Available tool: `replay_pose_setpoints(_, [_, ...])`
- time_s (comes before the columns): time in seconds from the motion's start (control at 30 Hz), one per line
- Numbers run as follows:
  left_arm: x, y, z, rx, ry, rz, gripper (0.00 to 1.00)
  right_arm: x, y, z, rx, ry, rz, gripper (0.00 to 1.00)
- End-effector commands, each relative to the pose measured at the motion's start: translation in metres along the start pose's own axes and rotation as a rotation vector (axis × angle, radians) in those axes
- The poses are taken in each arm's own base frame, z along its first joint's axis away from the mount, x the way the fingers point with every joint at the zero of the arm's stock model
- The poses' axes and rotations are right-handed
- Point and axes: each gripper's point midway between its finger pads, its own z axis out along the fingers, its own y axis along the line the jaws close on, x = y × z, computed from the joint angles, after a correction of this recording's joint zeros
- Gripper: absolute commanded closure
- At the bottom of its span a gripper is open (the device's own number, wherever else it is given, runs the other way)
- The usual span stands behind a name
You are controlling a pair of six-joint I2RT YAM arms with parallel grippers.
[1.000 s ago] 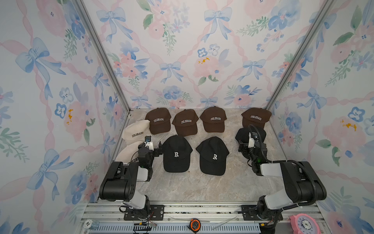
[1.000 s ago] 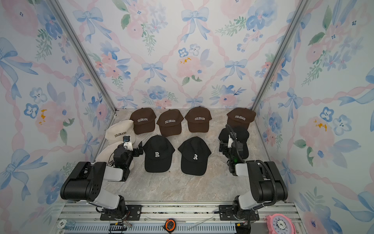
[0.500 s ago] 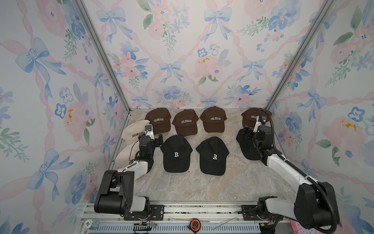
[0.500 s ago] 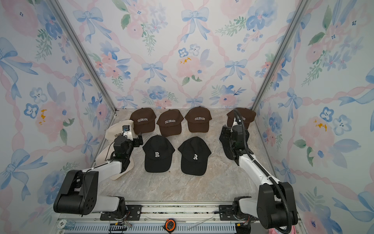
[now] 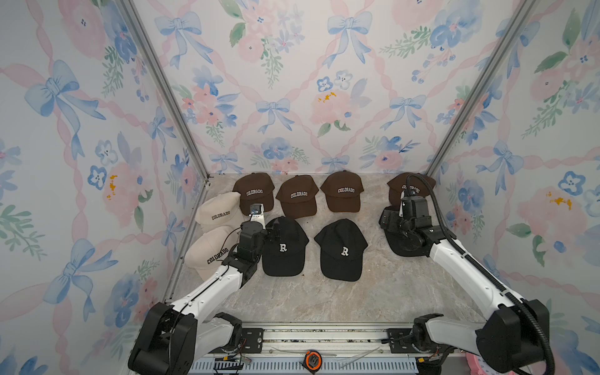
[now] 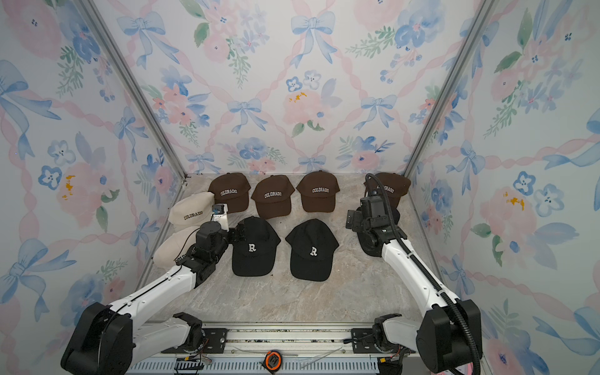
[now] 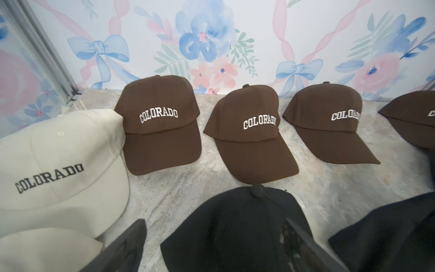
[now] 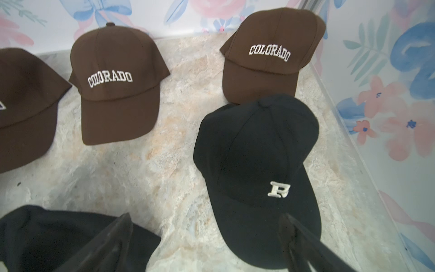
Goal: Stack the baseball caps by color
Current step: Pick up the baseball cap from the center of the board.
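Both arms reached forward; left hand (image 7: 211, 249) and right hand (image 8: 204, 245) wide open, empty, over black caps (image 5: 342, 250).

Two white-shelled arms (image 5: 461, 259) with black joints, the right trailing corrugated black cable (image 5: 436, 207).

Bare tabletop (image 5: 324, 302) lies open before the black caps (image 5: 341, 250).

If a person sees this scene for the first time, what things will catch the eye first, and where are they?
Four brown COLORADO caps line the back of the marble tabletop, the fourth partly hidden behind the right arm. In front lie black R caps, and two cream COLORADO caps sit by the left wall. The open left gripper hovers at a black cap, the open right gripper beside another.
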Motion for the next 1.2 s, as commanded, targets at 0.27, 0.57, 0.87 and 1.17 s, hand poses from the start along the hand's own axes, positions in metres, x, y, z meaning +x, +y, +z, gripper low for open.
replay_pose_setpoints(0.27, [0.046,-0.013,-0.019,0.009,0.170,-0.112,0.09,0.027,0.027,-0.014,-0.090,0.114,-0.019,0.00])
replay_pose_setpoints(0.57, [0.059,-0.028,-0.003,0.012,0.251,-0.054,0.10,0.031,0.035,-0.023,-0.134,0.133,-0.030,0.03])
replay_pose_setpoints(0.87, [0.078,-0.045,0.016,-0.004,0.332,0.008,0.15,0.036,0.039,-0.024,-0.158,0.151,-0.033,0.04])
replay_pose_setpoints(1.17, [0.089,-0.051,0.028,-0.032,0.388,0.025,0.33,0.038,0.043,-0.018,-0.166,0.165,-0.038,0.04])
